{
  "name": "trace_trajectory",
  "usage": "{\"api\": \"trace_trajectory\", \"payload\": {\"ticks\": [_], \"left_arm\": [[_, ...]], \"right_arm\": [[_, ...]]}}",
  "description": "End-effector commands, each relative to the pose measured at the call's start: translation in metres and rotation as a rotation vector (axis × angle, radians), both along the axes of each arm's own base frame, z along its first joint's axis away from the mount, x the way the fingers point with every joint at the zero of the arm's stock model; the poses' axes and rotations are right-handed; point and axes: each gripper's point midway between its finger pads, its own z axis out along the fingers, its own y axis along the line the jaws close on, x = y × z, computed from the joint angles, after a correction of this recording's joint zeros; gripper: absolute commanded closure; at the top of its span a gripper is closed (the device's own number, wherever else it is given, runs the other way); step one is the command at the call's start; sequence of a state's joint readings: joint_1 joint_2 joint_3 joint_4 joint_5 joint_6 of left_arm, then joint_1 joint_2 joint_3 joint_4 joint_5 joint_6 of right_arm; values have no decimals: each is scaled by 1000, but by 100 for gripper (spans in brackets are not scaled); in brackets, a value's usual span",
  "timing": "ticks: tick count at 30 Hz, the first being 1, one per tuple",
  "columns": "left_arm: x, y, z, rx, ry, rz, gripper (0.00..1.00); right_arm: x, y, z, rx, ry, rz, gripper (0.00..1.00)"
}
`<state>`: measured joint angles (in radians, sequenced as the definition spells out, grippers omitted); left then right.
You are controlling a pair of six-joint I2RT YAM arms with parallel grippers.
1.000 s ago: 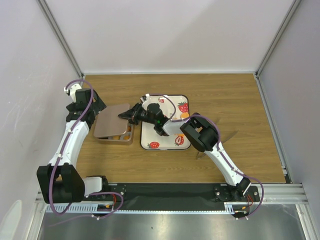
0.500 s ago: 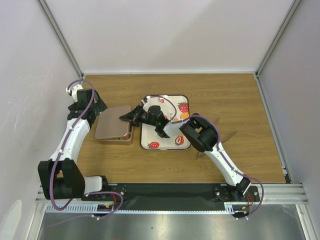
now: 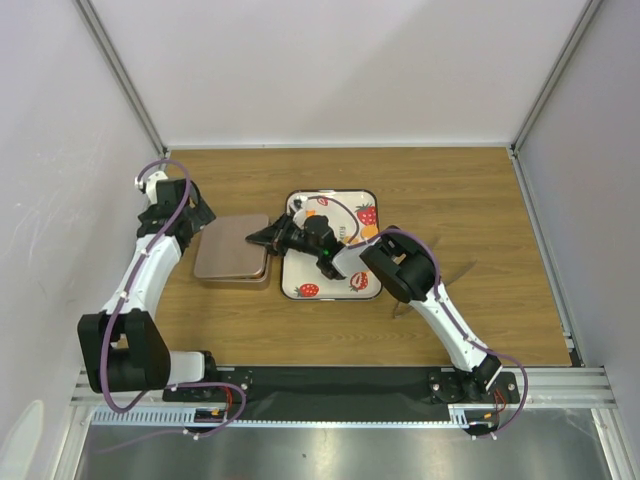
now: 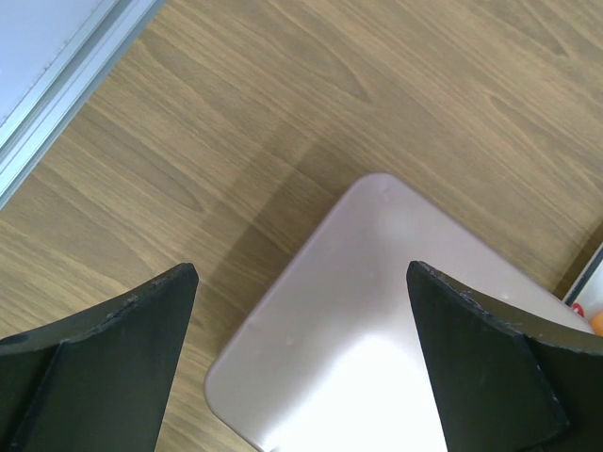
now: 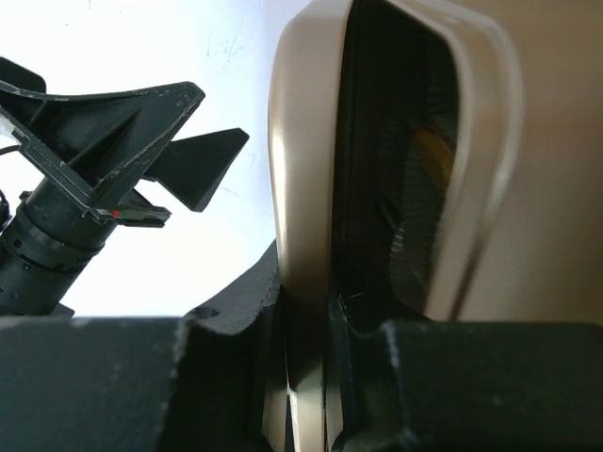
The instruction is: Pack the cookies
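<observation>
A flat pinkish-beige lid (image 3: 232,258) lies over the tin box left of the tray and covers it in the top view. My right gripper (image 3: 268,238) is shut on the lid's right edge (image 5: 300,235). In the right wrist view the lid still stands slightly off the box (image 5: 476,169). An orange cookie (image 5: 431,151) and dark paper cups show through that gap. My left gripper (image 3: 196,218) is open and empty, above the lid's far left corner (image 4: 377,330). It also shows in the right wrist view (image 5: 141,141). The other cookies are hidden under the lid.
A white tray (image 3: 345,290) with red strawberry prints lies right of the box, under my right arm. Its edge shows at the right of the left wrist view (image 4: 586,282). The wooden table (image 3: 470,230) is walled at left, back and right.
My right gripper has lowered the tilted lid slightly rightward onto the box, hiding the cookies that showed at its near right corner. My left gripper has moved down slightly.
</observation>
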<state>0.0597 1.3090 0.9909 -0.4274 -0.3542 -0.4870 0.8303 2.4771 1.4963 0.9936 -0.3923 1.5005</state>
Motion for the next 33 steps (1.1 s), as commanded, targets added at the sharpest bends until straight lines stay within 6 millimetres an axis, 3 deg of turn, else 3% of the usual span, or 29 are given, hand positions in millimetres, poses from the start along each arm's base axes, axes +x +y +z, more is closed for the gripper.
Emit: {"api": "trace_trajectory", "payload": {"ticks": [1,12,33], "left_arm": [[3,3,-3,1,-7,2,0],[3,3,-9,-3,12,2,0],[4,-8,-42,-68,78,-24,0]], "right_arm": [[4,-10,38,67,-47,-18,80],[4,-24,39,64,-47,-30,71],[5,-59,26,36,-33,-83,71]]}}
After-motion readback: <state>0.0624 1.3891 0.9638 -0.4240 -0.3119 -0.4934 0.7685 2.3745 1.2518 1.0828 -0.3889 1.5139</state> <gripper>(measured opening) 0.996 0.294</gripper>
